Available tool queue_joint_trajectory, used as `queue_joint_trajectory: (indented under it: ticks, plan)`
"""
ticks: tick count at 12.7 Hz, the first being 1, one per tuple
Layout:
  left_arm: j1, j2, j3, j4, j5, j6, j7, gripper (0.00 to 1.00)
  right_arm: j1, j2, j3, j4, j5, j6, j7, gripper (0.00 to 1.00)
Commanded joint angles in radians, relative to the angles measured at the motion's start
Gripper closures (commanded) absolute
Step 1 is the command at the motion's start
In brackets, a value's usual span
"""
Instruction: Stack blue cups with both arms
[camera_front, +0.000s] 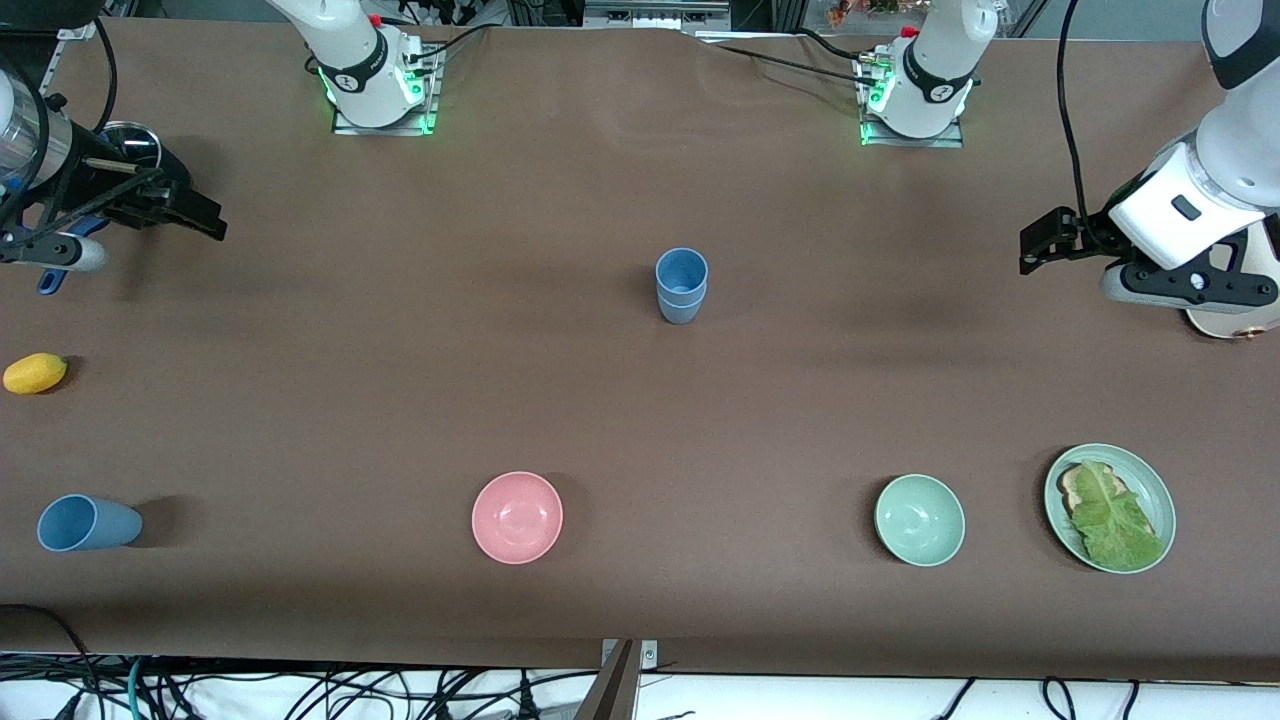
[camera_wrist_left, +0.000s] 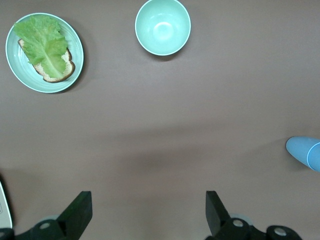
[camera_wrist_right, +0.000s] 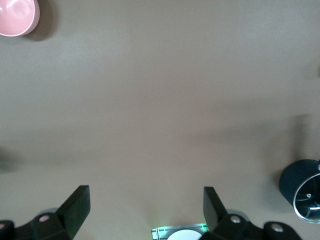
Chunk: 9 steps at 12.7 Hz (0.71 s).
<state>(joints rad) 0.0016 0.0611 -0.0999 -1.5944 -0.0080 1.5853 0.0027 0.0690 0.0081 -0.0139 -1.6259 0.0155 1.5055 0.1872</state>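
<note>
Standing upright near the middle of the table (camera_front: 400, 330) are two blue cups nested one inside the other (camera_front: 681, 285), forming a short stack, while a third blue cup (camera_front: 88, 523) is standing upright near the right arm's end of the table, nearer to the front camera than the stack and well apart from it. The left gripper (camera_front: 1035, 248) is hanging over bare table at the left arm's end with its fingers spread wide and nothing between them, and the right gripper (camera_front: 205, 215) is hovering over the table at the right arm's end, likewise spread wide and holding nothing. A pink bowl (camera_front: 517, 517) and a pale green bowl (camera_front: 919, 519) are sitting along the edge nearest the front camera, with a pale green plate (camera_front: 1058, 478) carrying bread and a lettuce leaf (camera_front: 1110, 515) just beside the green bowl toward the left arm's end. A yellow lemon (camera_front: 35, 373) is resting near the right arm's end, farther from the front camera than the single cup.
</note>
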Motion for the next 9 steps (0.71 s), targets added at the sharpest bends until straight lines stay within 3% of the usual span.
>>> queue_joint_trajectory:
  ticks: [1,9]
  plan:
    - [0.001,0.009,-0.003,0.027,0.023,-0.022,0.003,0.00,-0.006,0.009,0.008,0.021,-0.015,-0.011,-0.020,0.00]
    - [0.001,0.009,-0.003,0.027,0.023,-0.022,0.003,0.00,-0.006,0.007,0.008,0.023,-0.017,-0.018,-0.046,0.00]
